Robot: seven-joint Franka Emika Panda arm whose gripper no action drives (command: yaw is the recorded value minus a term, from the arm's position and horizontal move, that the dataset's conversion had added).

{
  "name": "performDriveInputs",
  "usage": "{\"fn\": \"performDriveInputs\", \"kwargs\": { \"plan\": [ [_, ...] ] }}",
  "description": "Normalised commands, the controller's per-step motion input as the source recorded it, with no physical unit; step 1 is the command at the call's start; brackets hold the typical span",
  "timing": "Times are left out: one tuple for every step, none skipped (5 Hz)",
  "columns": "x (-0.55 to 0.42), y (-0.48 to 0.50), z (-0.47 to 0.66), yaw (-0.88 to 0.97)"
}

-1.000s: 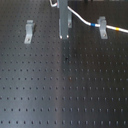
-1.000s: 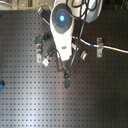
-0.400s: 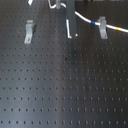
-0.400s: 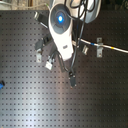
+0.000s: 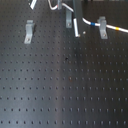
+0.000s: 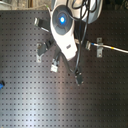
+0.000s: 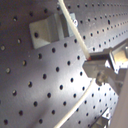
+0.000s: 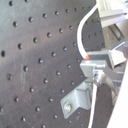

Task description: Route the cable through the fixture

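My hand [image 7: 92, 60] pinches the white cable [image 7: 75, 35] above the dark perforated worktop [image 5: 65, 90]; from me, the cable runs toward three o'clock through a grey clip [image 5: 102, 26] in the first exterior view

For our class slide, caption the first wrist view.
Gripper fingertips pinching the thin white cable above a black perforated board, beside a grey metal bracket.

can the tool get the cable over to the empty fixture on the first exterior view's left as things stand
Probably yes. The tool appears shut on the cable, and in the first exterior view only bare perforated board lies between it and that empty fixture; nothing stands in the way.
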Motion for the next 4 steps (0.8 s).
{"fn": "performDriveInputs", "kwargs": {
  "plan": [
    [-0.123, 0.117, 0.26, -0.16],
    [-0.179, 0.105, 0.42, 0.00],
    [-0.150, 0.068, 0.37, 0.00],
    [-0.044, 0.009, 0.34, 0.00]
  ]
}}
